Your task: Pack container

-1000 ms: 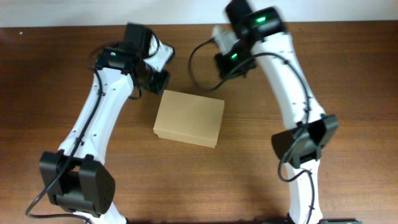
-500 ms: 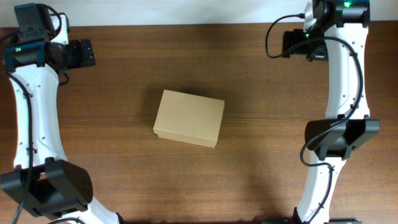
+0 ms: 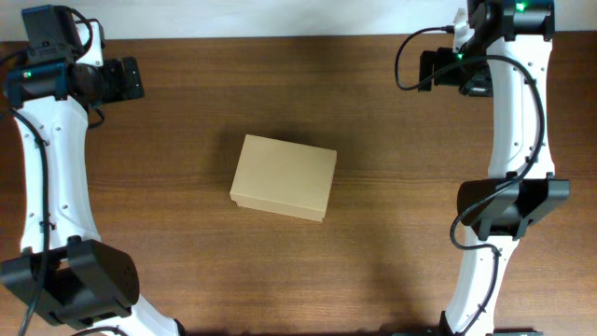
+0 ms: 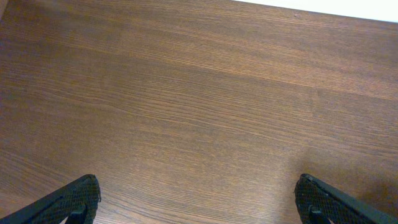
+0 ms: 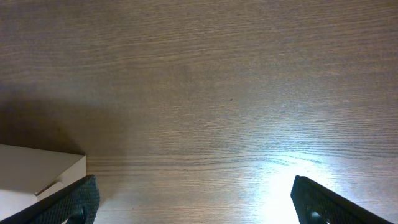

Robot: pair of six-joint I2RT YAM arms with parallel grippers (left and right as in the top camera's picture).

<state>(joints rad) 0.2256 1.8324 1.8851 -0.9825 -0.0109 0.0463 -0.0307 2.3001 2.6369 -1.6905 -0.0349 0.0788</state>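
The container (image 3: 284, 177), a plain tan cardboard box with its lid down flat, lies in the middle of the wooden table (image 3: 373, 243). My left gripper (image 3: 128, 79) hangs at the far left back, well away from the box. In the left wrist view that gripper (image 4: 199, 202) is open, with only bare wood between its black fingertips (image 4: 78, 199). My right gripper (image 3: 429, 70) sits at the back right, also apart from the box. It too is open (image 5: 196, 202), and a corner of the container (image 5: 31, 177) shows at the lower left of its view.
The table's back edge meets a white wall strip (image 3: 280, 17). Both arm bases stand at the front edge, the left base (image 3: 84, 285) and the right base (image 3: 508, 210).
Both arms have drawn back from the box's far side to the back corners of the table, and both grippers have gone from shut to open. The box has not moved.
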